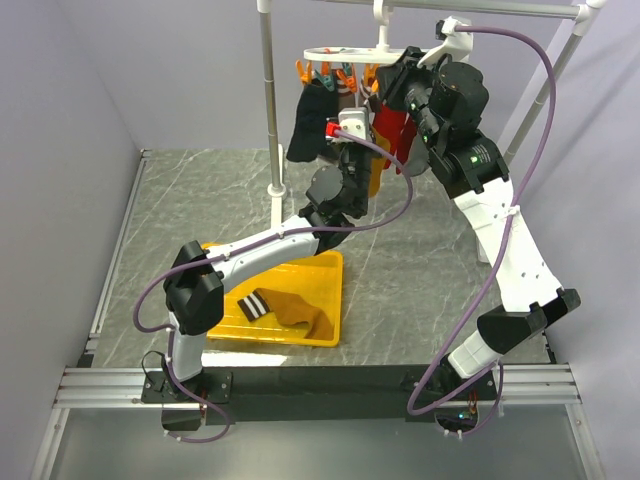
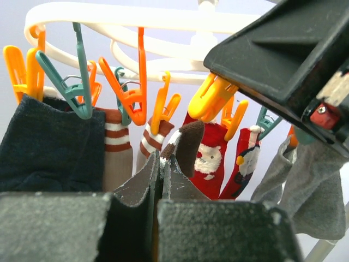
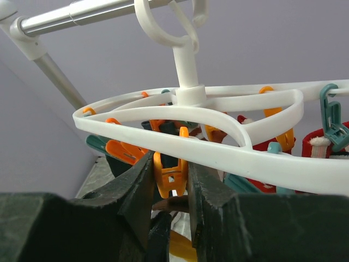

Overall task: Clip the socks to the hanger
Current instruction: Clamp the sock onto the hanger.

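Below the hanger, held sock: a mustard-brown sock with a black-and-white striped cuff stands cuff-up just under the white plastic oval double-ring hanger.
Left gripper: pinched tight on that cuff.
Right gripper: at the hanger's rim, fingers pressed onto an orange plastic clip.
Second sock: lies well below the hanger in a yellow plastic tray.
Neighbours: a dark navy sock and red Santa-print socks hang on either side of that clip.
Risk: the cuff looks just short of the clip's mouth. Easing off the clip too soon would snap it shut empty. A push could also swing the hook-hung hanger away.
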`<state>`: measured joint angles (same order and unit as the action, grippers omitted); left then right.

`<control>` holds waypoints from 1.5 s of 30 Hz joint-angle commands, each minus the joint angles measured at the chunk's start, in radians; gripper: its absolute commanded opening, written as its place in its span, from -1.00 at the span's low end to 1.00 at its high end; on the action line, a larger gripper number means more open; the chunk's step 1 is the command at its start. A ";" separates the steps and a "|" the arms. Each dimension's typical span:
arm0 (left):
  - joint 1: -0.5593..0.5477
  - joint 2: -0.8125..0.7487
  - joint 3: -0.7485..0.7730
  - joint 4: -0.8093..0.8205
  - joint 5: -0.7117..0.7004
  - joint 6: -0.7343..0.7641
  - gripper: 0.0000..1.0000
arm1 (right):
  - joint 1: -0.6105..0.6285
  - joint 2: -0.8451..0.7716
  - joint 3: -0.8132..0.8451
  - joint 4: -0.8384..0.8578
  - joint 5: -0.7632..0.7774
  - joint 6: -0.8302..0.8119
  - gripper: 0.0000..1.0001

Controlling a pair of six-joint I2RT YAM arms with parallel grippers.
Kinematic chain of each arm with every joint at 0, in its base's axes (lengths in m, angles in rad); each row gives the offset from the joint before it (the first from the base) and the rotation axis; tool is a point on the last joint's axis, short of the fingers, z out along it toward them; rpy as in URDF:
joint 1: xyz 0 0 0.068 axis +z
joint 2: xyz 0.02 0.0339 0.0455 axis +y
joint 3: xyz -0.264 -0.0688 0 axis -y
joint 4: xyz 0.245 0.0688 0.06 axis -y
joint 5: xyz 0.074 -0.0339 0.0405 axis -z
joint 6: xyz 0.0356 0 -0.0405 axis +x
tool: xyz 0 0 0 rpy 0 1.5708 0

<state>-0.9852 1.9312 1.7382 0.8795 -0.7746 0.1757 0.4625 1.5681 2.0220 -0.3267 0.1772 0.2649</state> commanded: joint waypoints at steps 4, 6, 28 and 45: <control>-0.003 0.005 0.055 0.065 -0.012 0.011 -0.99 | 0.002 -0.037 0.020 0.009 0.004 0.013 -1.00; -0.001 0.006 0.057 0.068 -0.011 0.015 -0.99 | 0.002 -0.037 0.021 0.011 -0.004 0.016 -1.00; -0.001 0.008 0.037 0.150 0.005 0.036 -0.99 | 0.002 0.009 0.127 -0.118 0.042 0.132 -1.00; -0.001 -0.047 0.027 0.062 -0.046 -0.112 -0.99 | -0.031 -0.005 0.098 -0.110 0.058 0.175 -1.00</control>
<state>-0.9852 1.9419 1.7508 0.9649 -0.8181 0.1440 0.4515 1.5894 2.1139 -0.4591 0.2138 0.4267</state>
